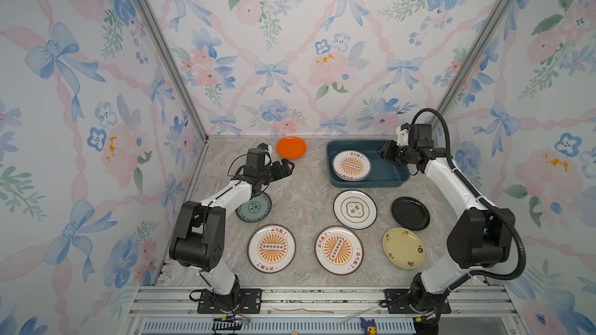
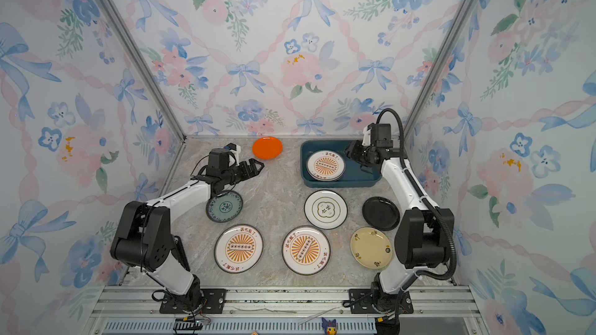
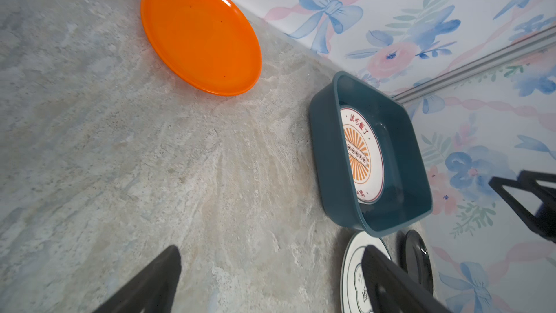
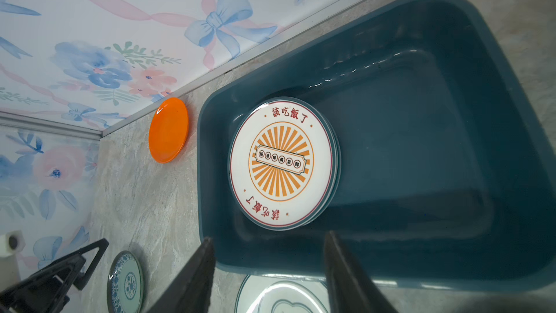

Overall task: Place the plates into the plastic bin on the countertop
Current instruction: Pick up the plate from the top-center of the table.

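The left gripper [image 1: 288,166] hovers over the countertop [image 1: 303,207] with its jaws wide apart and nothing between them, aimed at the orange plate [image 1: 291,147], which lies flat just beside the back wall. Picking up that plate looks like the step in hand. It probably goes best with a low approach to the plate's near rim, 1 finger sliding under the lip and the other coming down on top. The glossy plate may skid toward the wall, so the jaws should close only once the rim sits well between them. The right gripper [image 1: 382,152] hangs over the right end of the plastic bin [image 1: 364,184], jaws partly apart and empty. It should clear out before the left arm carries anything across, or the 2 arms could meet. In the bin's left half a sunburst plate [image 1: 351,165] tops a short stack, and the right half is bare. A slight tilt over the low wall and a gentle release onto the stack seem wise. Besides the orange one, 6 plates lie on the countertop.
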